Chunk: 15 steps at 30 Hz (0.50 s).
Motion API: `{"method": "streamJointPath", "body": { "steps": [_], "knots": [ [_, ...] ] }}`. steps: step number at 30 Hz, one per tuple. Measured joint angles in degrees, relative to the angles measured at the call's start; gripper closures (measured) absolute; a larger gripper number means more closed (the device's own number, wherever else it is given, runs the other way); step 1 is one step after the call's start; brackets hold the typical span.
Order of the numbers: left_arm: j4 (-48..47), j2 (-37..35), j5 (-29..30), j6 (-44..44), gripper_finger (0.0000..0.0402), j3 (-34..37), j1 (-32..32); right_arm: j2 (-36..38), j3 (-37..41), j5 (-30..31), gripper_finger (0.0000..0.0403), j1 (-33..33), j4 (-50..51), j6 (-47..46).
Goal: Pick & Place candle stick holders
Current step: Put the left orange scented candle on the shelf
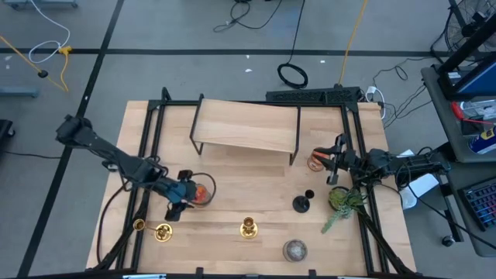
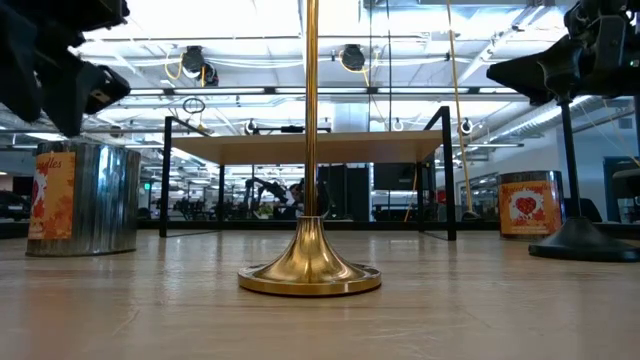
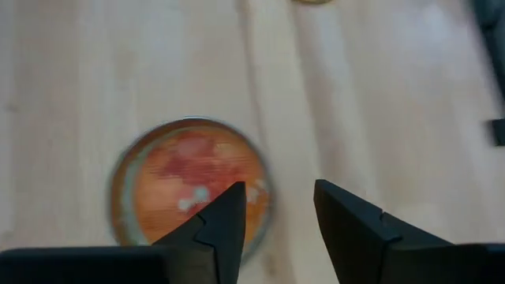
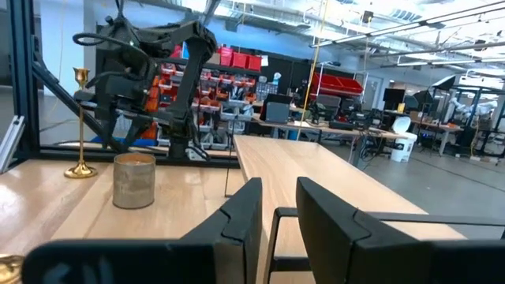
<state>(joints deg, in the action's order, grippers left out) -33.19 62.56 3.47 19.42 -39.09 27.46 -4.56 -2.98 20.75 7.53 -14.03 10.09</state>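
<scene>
Two brass-gold candle stick holders stand upright on their round bases near the table's near edge, one at the left [image 1: 163,232] and one in the middle [image 1: 248,227], which is close up in the low view [image 2: 310,270]. A black holder [image 1: 302,204] stands right of centre. My left gripper [image 3: 280,213] is open and empty, pointing down over an orange jar candle [image 3: 189,185]. My right gripper [image 4: 276,213] is open and empty at the table's right side, beside another orange jar candle [image 1: 316,159].
A wooden shelf riser [image 1: 246,128] on black legs stands at the table's far middle. A grey jar candle [image 1: 294,249] sits by the near edge. A small green plant [image 1: 341,203] lies near the right edge. Bare wood lies between the holders and the riser.
</scene>
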Motion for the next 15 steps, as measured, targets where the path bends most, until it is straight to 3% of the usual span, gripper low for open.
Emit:
{"method": "streamJointPath", "body": {
  "steps": [4, 15],
  "knots": [
    [-0.1, 2.2, 3.0, 0.0, 0.0243, 0.0, -0.1, 0.0, 0.0, 0.0, 0.0328, 0.0, 0.1, -0.7],
    [-0.1, 5.6, 2.0, -3.1, 0.0244, 0.0, 0.0, 0.0, 0.0, 0.0, 0.0328, 0.0, 0.2, -0.5]
  ]
}}
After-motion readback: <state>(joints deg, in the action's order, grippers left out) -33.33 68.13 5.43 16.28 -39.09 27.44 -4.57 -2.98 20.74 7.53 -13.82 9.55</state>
